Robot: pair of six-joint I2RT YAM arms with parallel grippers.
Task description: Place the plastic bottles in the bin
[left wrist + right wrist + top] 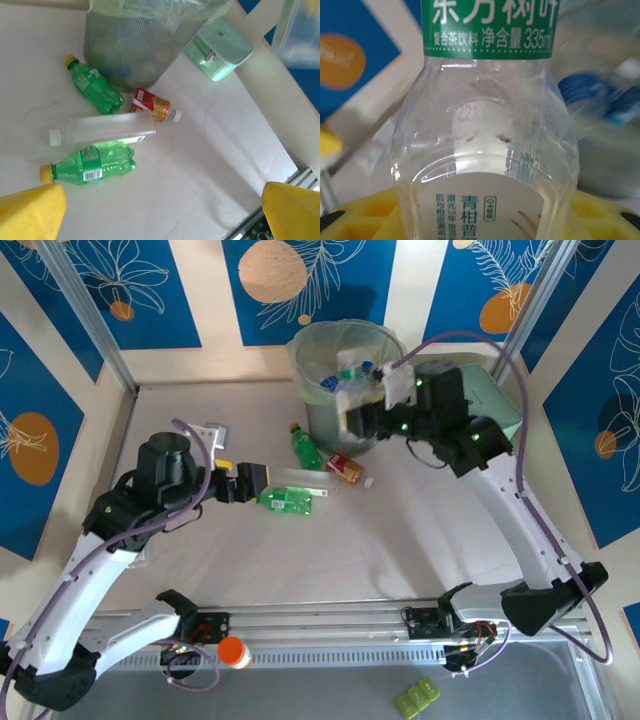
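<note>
Behind the right arm, a mint-green box [495,400] sat on the far right of the table [400,540], partly covered by that arm's wrist. By the front rail lay an orange-topped object [233,651], well apart from everything else.

Between the left gripper [243,480] and the bin [325,425] four bottles lay on their sides. A green bottle [92,167] with a yellow cap was nearest, with a frosted clear bottle [102,129] just beyond it. A red-labelled bottle [152,105] and a second green bottle [92,87] lay close to the bin's foot. The left gripper hovered high with its yellow pads [30,212] spread wide and nothing between them.

The right gripper [365,408] was clamped on the held bottle [485,140], at the bin's near rim. This bottle was clear and looked empty. It had a green band of white Chinese print above and a white label below, with yellow pads either side of its lower part.

The bin was round and translucent grey-green, lined with a thin plastic bag. Several blue-capped bottles [330,383] were inside it.
</note>
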